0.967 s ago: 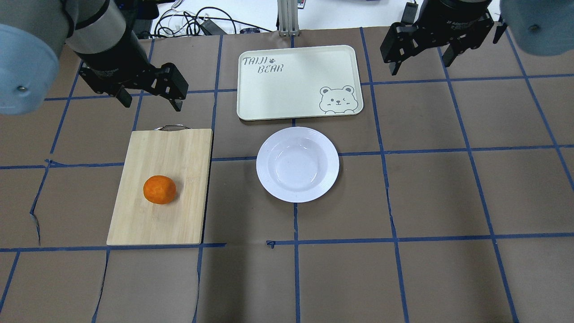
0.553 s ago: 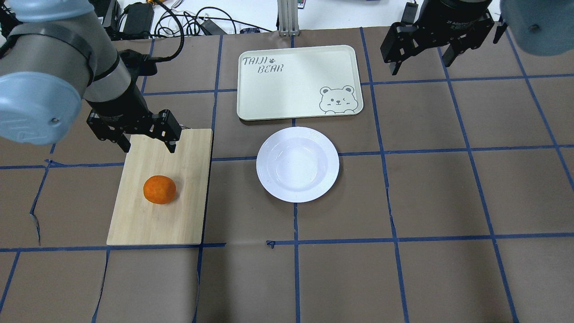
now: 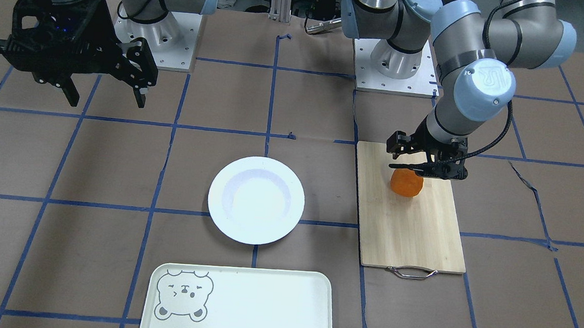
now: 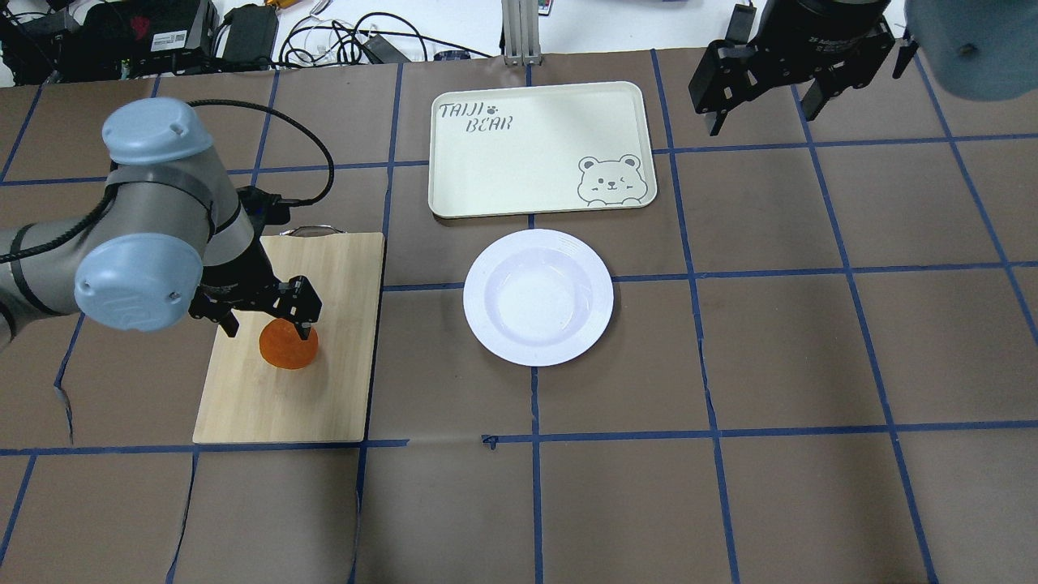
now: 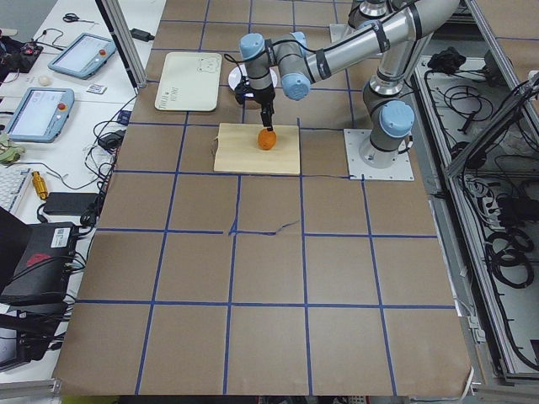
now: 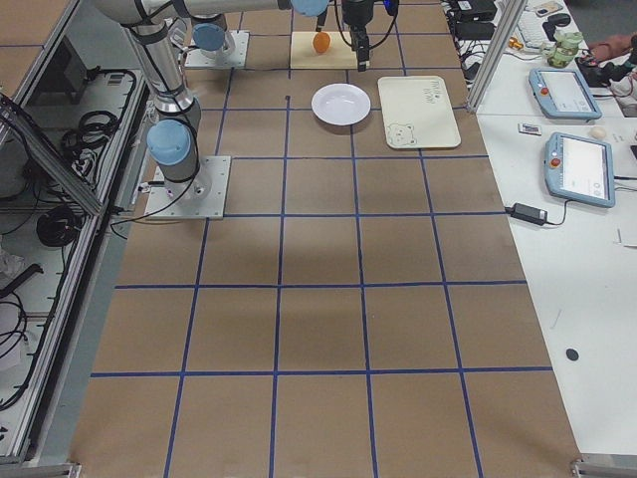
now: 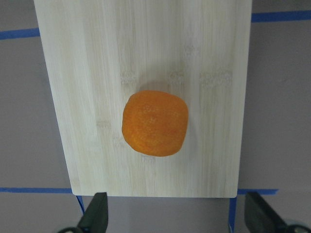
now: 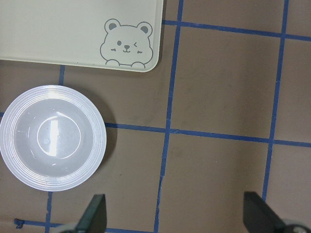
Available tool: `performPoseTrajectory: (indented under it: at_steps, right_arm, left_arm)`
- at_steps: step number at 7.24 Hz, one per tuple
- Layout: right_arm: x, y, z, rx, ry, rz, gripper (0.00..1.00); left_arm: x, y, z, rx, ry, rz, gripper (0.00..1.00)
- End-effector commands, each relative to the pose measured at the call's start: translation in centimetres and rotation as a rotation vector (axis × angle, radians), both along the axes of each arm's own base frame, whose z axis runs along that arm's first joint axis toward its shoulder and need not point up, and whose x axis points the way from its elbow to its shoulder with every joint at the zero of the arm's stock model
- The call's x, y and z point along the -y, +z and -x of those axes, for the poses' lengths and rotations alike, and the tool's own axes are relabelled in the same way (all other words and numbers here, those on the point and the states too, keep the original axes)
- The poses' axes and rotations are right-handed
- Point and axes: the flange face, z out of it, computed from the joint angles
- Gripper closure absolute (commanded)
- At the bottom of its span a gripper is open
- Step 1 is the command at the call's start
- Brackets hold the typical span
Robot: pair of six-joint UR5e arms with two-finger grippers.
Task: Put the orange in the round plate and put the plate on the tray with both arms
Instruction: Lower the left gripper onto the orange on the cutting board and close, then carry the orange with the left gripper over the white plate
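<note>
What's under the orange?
The orange sits on a wooden cutting board, which lies on the brown table. The bit of board right beneath the fruit is covered.

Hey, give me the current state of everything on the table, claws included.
orange: resting on the cutting board, ungripped.
cutting board: flat on the table, carrying the orange.
round plate: empty, on the table.
tray: empty, on the table.
left claw: open, over the orange.
right claw: open, raised, empty.
</note>
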Motion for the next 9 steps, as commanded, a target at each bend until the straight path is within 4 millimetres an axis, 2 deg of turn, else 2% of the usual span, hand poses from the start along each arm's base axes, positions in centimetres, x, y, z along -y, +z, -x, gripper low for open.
performPoseTrajectory:
  at_steps: [1, 2, 3, 4, 5, 6, 7, 8, 9]
  right_arm:
    - [0.0, 0.0, 0.0, 0.000, 0.000, -0.001, 0.00]
    - [0.0, 0.0, 0.0, 0.001, 0.000, 0.000, 0.00]
    - [-0.1, 0.1, 0.0, -0.002, -0.001, 0.002, 0.00]
    - [-0.1, 0.0, 0.0, 0.000, 0.000, 0.000, 0.00]
    - [-0.1, 0.1, 0.0, -0.002, -0.001, 0.000, 0.00]
    - [-0.1, 0.0, 0.0, -0.002, -0.001, -0.001, 0.00]
    - [-0.1, 0.1, 0.0, -0.002, -0.001, 0.000, 0.00]
    - [-0.1, 0.2, 0.0, -0.002, 0.001, 0.002, 0.00]
    - [-0.2, 0.2, 0.0, -0.002, -0.001, 0.002, 0.00]
  left_arm:
    - [0.7, -4.5, -0.3, 0.000, -0.009, -0.049, 0.00]
    - [1.3, -5.5, -0.4, 0.000, -0.018, -0.035, 0.00]
    - [1.7, -6.0, -0.5, -0.005, -0.040, -0.031, 0.11]
    - [1.9, -6.4, -0.5, -0.007, -0.043, -0.026, 0.26]
    - [2.0, -6.3, -0.5, -0.007, -0.045, -0.022, 0.53]
    - [2.4, -5.8, -0.5, -0.004, -0.047, -0.005, 0.71]
    - [3.8, -3.9, 0.0, -0.003, -0.039, 0.042, 0.77]
    - [4.8, -2.4, 1.6, -0.036, -0.029, 0.070, 0.78]
    - [4.5, -1.9, 5.1, -0.115, 0.017, 0.078, 0.78]
